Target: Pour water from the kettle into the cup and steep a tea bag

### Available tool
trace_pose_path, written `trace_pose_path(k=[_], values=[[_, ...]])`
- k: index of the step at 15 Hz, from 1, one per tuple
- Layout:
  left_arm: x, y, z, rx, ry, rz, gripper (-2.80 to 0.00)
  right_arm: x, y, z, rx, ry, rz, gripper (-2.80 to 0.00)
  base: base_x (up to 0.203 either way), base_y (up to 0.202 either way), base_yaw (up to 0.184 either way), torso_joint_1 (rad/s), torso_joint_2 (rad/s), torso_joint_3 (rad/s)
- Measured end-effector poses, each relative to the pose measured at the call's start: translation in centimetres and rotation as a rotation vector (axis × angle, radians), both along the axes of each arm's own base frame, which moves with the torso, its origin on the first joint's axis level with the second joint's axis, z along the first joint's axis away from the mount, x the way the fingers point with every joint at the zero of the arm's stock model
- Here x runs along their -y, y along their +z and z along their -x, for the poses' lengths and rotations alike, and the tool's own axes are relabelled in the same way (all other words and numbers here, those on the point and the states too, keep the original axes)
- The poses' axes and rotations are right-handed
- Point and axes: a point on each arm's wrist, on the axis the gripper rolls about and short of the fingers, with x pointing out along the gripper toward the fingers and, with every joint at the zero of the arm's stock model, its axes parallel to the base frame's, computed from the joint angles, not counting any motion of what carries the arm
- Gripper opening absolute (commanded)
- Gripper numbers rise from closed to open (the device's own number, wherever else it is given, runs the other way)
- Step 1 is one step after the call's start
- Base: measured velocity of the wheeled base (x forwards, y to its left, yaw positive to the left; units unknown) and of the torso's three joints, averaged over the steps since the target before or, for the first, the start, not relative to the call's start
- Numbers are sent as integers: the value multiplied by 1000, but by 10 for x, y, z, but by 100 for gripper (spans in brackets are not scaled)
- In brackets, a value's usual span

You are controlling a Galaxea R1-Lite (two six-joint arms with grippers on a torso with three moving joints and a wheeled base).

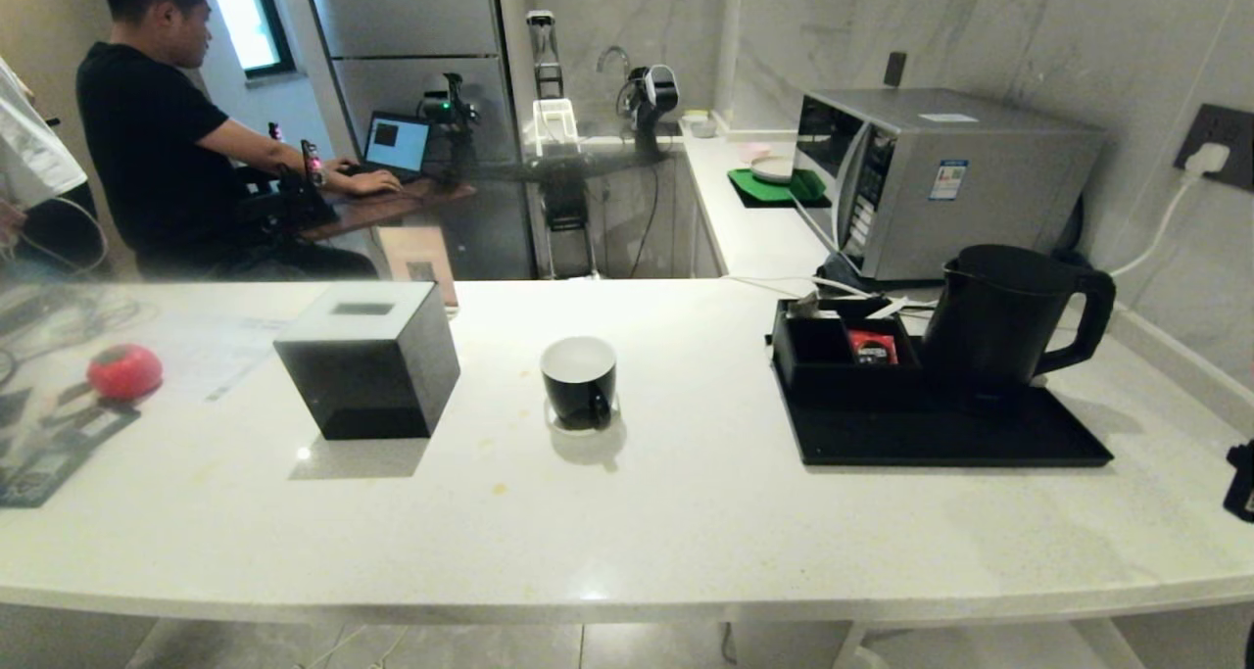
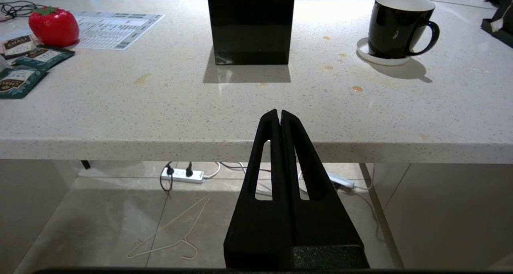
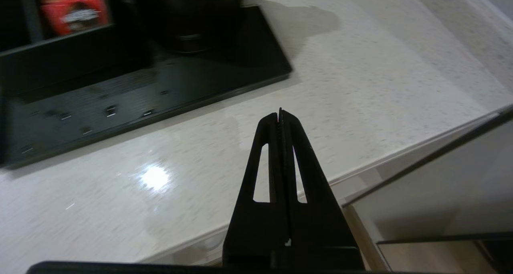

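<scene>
The black kettle (image 1: 999, 316) stands upright at the back of a black tray (image 1: 940, 444) on the right of the counter, its base (image 3: 192, 21) also in the right wrist view. A red tea bag packet (image 1: 872, 348) lies in the tray's compartment. The black cup (image 1: 579, 380) sits on its white saucer (image 2: 382, 58) mid-counter; its white inside looks empty, and the water is out of view. My right gripper (image 3: 280, 114) is shut and empty over the counter's front right corner, short of the tray (image 3: 120, 101). My left gripper (image 2: 279, 112) is shut and empty, low before the counter's front edge.
A black cube tissue box (image 1: 367, 360) stands left of the cup. A red strawberry-shaped thing (image 1: 124, 370) and green tea packets (image 2: 24, 65) lie at the far left. A microwave (image 1: 931, 174) stands behind the tray. A person sits at a laptop in the background.
</scene>
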Motion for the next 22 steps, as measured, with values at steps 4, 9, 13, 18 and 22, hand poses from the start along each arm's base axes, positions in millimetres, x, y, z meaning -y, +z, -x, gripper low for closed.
trace_pose_path(k=[4, 9, 13, 18, 22], values=[[0, 0, 0, 0, 0, 0, -280, 19, -13, -25, -8, -61, 19, -280, 0, 0, 0, 0, 0, 0], [0, 0, 0, 0, 0, 0, -280, 32, -30, -53, 67, -61, 86, -280, 0, 0, 0, 0, 0, 0], [0, 0, 0, 0, 0, 0, -280, 38, -39, -70, 114, -53, 138, -280, 0, 0, 0, 0, 0, 0], [0, 0, 0, 0, 0, 0, -280, 43, -56, -84, 95, -42, 172, 0, 0, 0, 0, 0, 0, 0], [0, 0, 0, 0, 0, 0, -280, 49, -70, -102, 167, -49, 194, 0, 0, 0, 0, 0, 0, 0]])
